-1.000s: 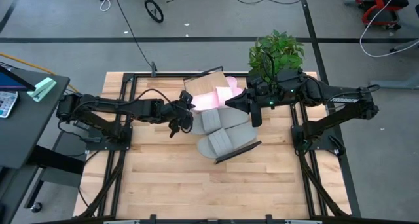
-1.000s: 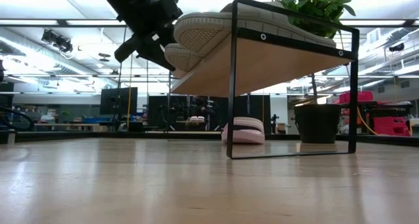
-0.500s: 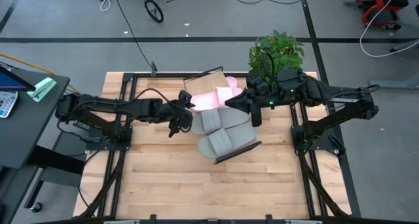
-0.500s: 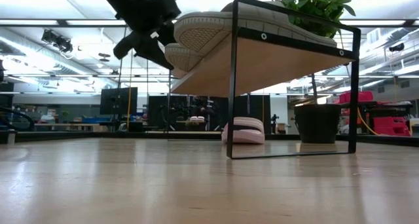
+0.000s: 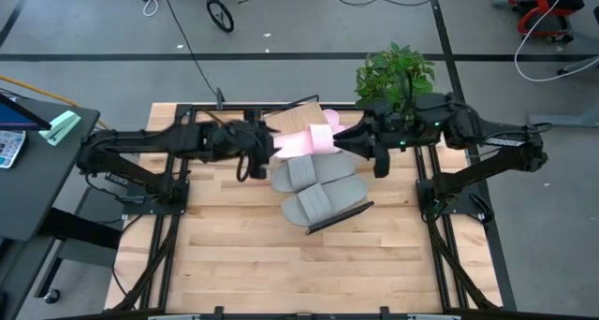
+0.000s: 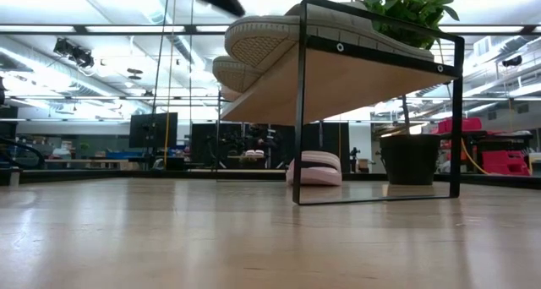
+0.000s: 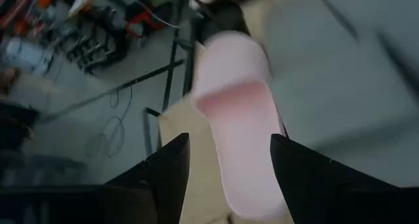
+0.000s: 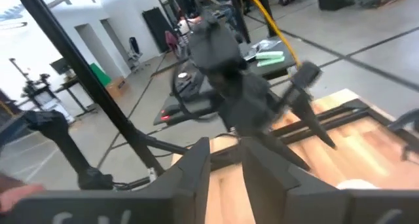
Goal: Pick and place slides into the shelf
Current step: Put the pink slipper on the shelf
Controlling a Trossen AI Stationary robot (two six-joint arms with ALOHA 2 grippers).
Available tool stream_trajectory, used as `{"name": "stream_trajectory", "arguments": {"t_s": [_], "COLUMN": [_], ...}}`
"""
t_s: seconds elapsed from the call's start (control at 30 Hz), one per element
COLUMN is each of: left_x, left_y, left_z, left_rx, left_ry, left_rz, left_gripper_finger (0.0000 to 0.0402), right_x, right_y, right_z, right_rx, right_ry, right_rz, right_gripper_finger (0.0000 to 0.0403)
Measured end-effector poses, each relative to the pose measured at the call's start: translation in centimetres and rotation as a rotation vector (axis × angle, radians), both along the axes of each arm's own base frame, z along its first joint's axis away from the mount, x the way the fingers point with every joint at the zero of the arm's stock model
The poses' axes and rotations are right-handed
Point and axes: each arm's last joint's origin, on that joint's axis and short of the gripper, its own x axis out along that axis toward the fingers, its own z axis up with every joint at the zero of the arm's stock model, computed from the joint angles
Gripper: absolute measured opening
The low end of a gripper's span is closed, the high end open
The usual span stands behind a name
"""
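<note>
Shelf: I see the shelf (image 5: pixel 298 120) lying skew across the far middle of the bench (image 5: pixel 234 264), its black end lip toward me; in the low view it stands raised on its frame (image 6: pixel 297 103), with open room beneath.
Grey slides: both grey slides (image 5: pixel 314 173) sit side by side on the near half of the shelf, soles overhanging the edge in the low view (image 6: pixel 262 37).
Pink slides: one pink slide (image 5: pixel 301 142) lies on the far half, just beside the grey pair; the other (image 6: pixel 315 167) rests on the bench under the shelf.
Left tool: the left tool (image 5: pixel 251 155) hangs at the shelf's left edge, fingers spread, holding nothing; its wrist view looks down on the pink slide (image 7: pixel 236 119) between open fingers (image 7: pixel 171 168).
Right tool: the right tool (image 5: pixel 348 138) hovers at the shelf's far right; fingers look slightly parted with nothing between, though the view is blurred.
Obstacles: a potted plant (image 5: pixel 395 74) stands just behind the right arm, crowding that corner.
Open room: the near half of the bench is bare planks.
</note>
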Motion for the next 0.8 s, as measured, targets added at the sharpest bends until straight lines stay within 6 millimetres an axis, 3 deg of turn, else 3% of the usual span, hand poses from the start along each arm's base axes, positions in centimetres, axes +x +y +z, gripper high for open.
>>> {"name": "stream_trajectory", "arguments": {"t_s": [0.13,0.3,0.57,0.8], "left_x": [-0.3,-0.6,-0.4,1.4], "left_y": [1.1,1.9,2.8,2.2], "left_z": [3.0,5.1,6.0,5.7], "left_rx": [-0.2,-0.368,-0.52,-0.594], "left_ry": [-0.215,-0.338,-0.476,-0.543], "left_rz": [0.157,0.14,0.187,0.17], "left_gripper_finger": [0.0208,0.0202,0.0194,0.0192], "right_x": [-1.4,-3.2,-7.2,-10.0], "right_y": [-0.3,-0.7,-1.9,-2.7], "right_z": [0.3,0.0,0.3,0.4], "right_rx": [-0.053,-0.107,-0.143,-0.137], "right_ry": [0.013,0.094,0.142,0.172], "right_rz": [-0.008,-0.014,-0.099,-0.167], "right_gripper_finger": [0.0107,0.0119,0.0128,0.0137]}}
